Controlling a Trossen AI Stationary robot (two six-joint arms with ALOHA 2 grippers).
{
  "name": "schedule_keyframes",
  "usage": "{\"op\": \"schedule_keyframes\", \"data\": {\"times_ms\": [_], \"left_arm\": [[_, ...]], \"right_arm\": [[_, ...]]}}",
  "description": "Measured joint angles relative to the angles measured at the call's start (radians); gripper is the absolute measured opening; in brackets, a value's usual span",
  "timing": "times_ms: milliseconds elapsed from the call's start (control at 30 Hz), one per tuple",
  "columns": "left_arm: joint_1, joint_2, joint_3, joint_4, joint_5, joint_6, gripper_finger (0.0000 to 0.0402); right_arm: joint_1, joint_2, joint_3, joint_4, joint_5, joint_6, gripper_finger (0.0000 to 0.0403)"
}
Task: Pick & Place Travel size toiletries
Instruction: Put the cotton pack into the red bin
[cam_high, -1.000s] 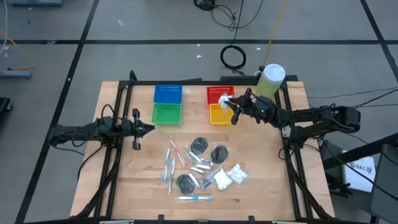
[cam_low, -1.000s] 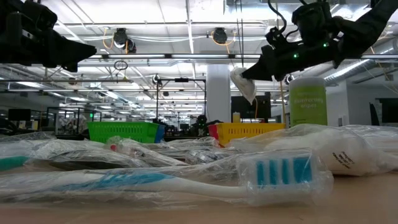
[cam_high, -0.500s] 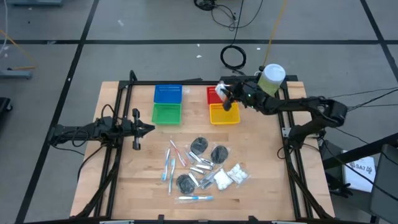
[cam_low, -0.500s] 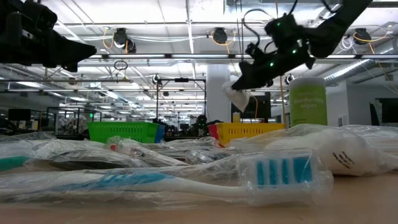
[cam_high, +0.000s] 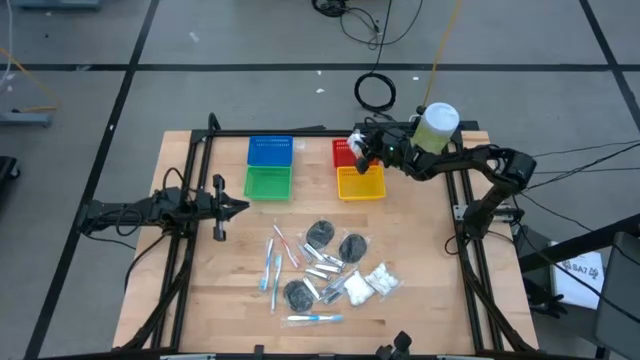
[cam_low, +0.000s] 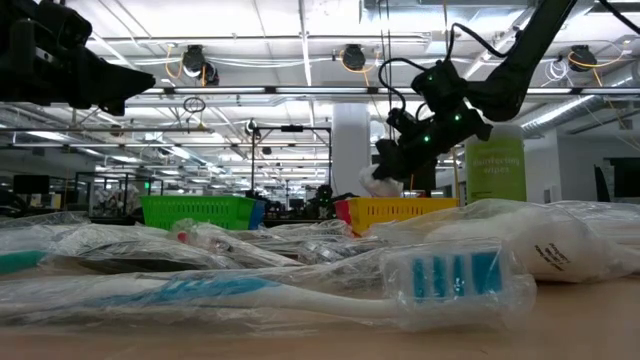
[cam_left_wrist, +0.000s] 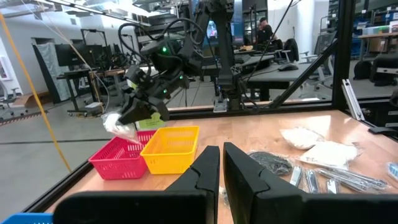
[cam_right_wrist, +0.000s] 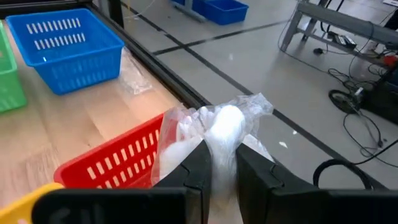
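My right gripper (cam_high: 365, 148) is shut on a white puffy packet (cam_right_wrist: 225, 120) in clear wrap, held over the red basket (cam_high: 345, 152) at the table's far side; the packet (cam_low: 378, 183) hangs just above the basket rims. The other travel size toiletries (cam_high: 322, 265) lie in a heap on the wood at the middle near side: wrapped toothbrushes, dark discs, silver tubes and white packets. My left gripper (cam_high: 238, 207) waits shut at the table's left, level, touching nothing. My right gripper pinches the packet's crumpled wrap (cam_right_wrist: 219, 142) between its two fingers (cam_right_wrist: 198, 157). The fingers come from the table's right, slanting a little downward. The packet sticks out past the fingertips, lifted clear above the red basket (cam_left_wrist: 121, 158).
A yellow basket (cam_high: 360, 183) stands next to the red one, with blue (cam_high: 270, 151) and green (cam_high: 267, 183) baskets farther left. A tall pale-green canister (cam_high: 436, 128) stands at the far right corner, beside the right arm. Black frame rails run along both sides of the table.
My right gripper has carried the packet from above the yellow basket toward the table's far edge and downward, tipping its fingers lower. It now holds it low over the red basket, still shut on it.
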Motion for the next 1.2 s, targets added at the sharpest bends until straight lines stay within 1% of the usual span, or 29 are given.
{"op": "schedule_keyframes", "data": {"times_ms": [567,667,967,1200], "left_arm": [[0.000,0.000,0.000,0.000,0.000,0.000,0.0024],[0.000,0.000,0.000,0.000,0.000,0.000,0.0024],[0.000,0.000,0.000,0.000,0.000,0.000,0.0024],[0.000,0.000,0.000,0.000,0.000,0.000,0.0024]], "right_arm": [[0.008,0.000,0.000,0.000,-0.001,0.019,0.0048],[0.020,0.000,0.000,0.000,-0.005,0.026,0.0064],[0.048,-0.001,-0.001,0.000,-0.002,0.019,0.0138],[0.048,-0.001,-0.001,0.000,-0.001,0.025,0.0166]]}}
